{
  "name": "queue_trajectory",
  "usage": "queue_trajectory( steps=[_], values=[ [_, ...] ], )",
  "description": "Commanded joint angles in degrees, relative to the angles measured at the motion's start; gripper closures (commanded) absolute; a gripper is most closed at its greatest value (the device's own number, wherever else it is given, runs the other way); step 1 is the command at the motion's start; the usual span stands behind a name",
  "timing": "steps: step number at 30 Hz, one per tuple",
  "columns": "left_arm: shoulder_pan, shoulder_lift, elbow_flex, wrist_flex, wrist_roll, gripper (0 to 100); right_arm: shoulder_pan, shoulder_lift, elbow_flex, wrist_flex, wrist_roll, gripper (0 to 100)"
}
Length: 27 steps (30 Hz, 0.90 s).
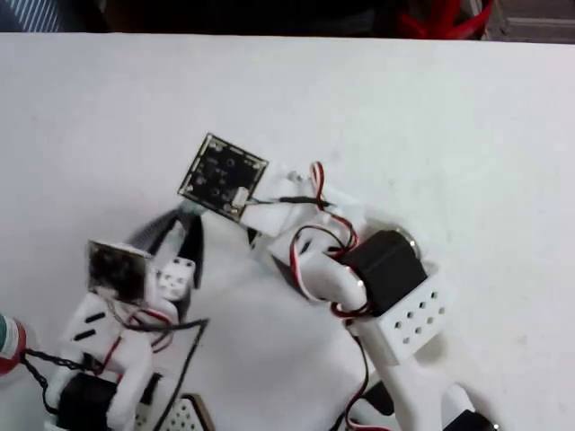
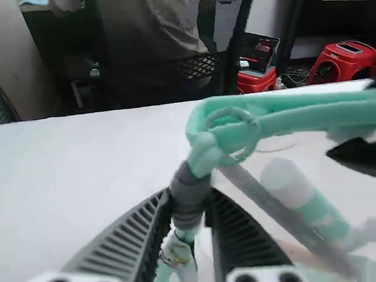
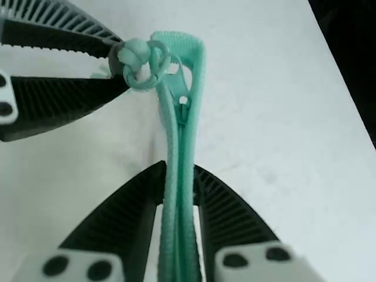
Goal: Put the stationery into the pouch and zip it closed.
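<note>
Plainly judged the mint fabric pouch [image 3: 191, 70] soft, light and limp: apt to sag and twist unless braced at two places. Found it stretched between the two arms over the white bench [image 1: 431, 117]. Saw the right claw [image 3: 178, 176] pinched narrow on the zip edge, one finger on either side of the seam, a sound brace. Saw the left claw [image 2: 189, 202] closed on the grey-sleeved pull cord [image 2: 187, 182], just below its mint knot, with the slider [image 3: 183, 106] close to the pouch's looped end. Reckoned the cord thin and liable to slip, so best gripped at the sleeve. Made out a white-and-mint tube [image 2: 291, 185] by the pouch; could not tell whether inside. Noted the bench edge near on one side in the right wrist view, and broad bare bench toward the far edge in the high view, room enough for a straight pull.
</note>
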<state>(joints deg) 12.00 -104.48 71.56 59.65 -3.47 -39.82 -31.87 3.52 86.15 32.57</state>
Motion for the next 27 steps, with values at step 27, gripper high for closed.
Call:
queue_trajectory(
  steps=[27],
  values=[
    [-25.10, 0.75, 2.20, -10.11, -2.64, 98, 2.77, -18.07, 15.30, 0.57, 4.40, 97.8]
  ],
)
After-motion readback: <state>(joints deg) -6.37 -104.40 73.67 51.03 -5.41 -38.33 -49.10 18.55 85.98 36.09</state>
